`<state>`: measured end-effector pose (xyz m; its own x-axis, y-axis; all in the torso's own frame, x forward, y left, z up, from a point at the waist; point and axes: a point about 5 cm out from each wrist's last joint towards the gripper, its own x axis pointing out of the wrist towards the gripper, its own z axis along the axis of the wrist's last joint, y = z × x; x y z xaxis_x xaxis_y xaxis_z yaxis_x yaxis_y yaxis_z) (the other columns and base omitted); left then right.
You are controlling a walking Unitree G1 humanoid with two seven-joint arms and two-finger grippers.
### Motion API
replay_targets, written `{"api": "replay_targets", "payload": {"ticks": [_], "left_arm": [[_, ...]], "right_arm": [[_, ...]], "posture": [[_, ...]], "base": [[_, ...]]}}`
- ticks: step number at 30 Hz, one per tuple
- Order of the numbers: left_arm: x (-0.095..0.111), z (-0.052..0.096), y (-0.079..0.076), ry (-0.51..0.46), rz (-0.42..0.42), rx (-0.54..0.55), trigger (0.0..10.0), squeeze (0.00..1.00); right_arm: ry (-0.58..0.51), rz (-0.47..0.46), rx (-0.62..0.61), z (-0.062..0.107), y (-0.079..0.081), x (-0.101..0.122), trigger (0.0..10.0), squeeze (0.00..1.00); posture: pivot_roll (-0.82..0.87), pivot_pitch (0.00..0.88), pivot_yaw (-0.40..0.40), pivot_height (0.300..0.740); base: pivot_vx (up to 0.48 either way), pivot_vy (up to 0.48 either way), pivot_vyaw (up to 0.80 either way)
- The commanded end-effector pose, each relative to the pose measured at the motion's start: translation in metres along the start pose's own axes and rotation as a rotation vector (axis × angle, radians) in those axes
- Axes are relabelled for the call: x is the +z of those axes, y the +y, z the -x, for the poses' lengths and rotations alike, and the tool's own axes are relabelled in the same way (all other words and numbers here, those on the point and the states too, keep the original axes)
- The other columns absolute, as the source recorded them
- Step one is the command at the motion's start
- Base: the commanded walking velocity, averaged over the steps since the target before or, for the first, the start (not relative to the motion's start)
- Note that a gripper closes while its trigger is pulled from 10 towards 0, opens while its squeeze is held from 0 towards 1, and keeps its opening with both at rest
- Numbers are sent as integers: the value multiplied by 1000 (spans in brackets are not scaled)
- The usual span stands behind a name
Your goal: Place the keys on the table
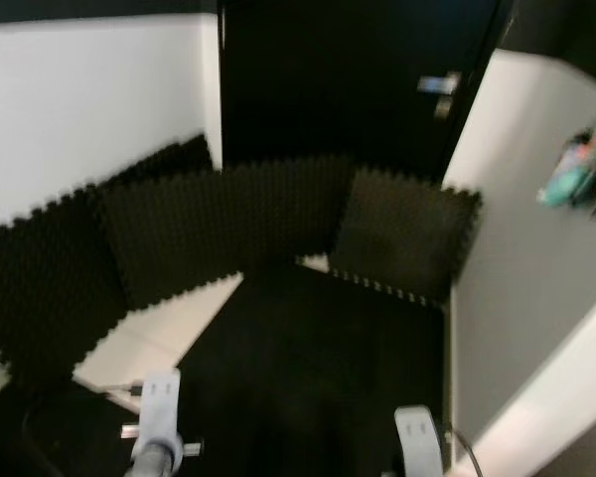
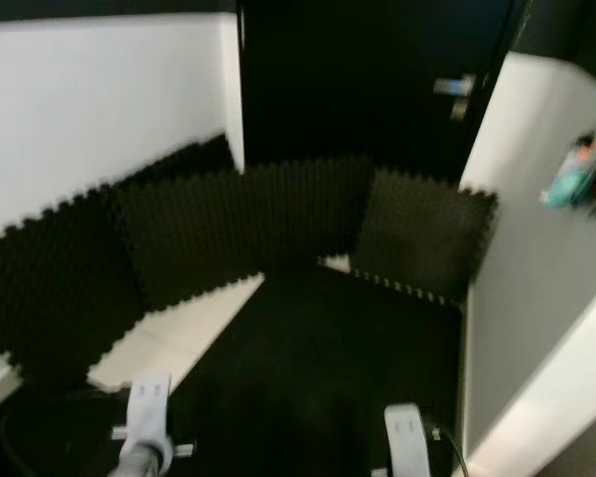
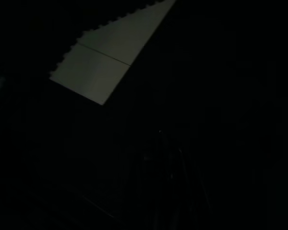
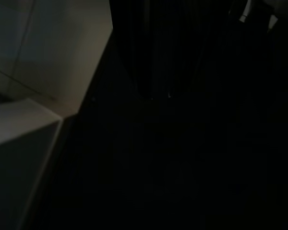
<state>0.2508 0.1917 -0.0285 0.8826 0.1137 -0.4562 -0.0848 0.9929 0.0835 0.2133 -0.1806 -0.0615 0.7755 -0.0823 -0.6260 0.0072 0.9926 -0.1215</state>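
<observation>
A blurred teal and dark bunch (image 1: 576, 171), possibly the keys, hangs on the white wall at the right, at about the height of the door handle. My two silver arms hang low at the bottom of the eye views, the left arm (image 1: 159, 415) over the edge of the black floor mat and the right arm (image 1: 417, 439) close to the right wall. Both are far below and short of the bunch. Both wrist views are very dark. The left one catches a pale patch of floor (image 3: 98, 62), the right one a pale wall corner (image 4: 48, 62).
A dark door (image 1: 348, 79) with a silver handle (image 1: 439, 89) closes the far end. Black foam mats (image 1: 219, 224) lean along the left wall and in the corner. A black mat (image 1: 318, 368) covers the floor, with a pale strip (image 1: 164, 333) beside it.
</observation>
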Motion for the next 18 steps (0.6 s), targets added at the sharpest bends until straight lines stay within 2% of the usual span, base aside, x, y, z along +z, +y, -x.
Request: {"api": "replay_targets", "payload": {"ticks": [1, 18], "left_arm": [[-3, 1, -1, 17, -13, -9, 10000, 0], [-4, 1, -1, 19, -19, -6, 10000, 0]], "right_arm": [[15, 11, -15, 1, -6, -4, 10000, 0], [18, 17, -15, 0, -7, -2, 10000, 0]], "posture": [[42, 13, -27, 740], [46, 11, -33, 740]], "base": [[307, 0, 0], [308, 0, 0]]}}
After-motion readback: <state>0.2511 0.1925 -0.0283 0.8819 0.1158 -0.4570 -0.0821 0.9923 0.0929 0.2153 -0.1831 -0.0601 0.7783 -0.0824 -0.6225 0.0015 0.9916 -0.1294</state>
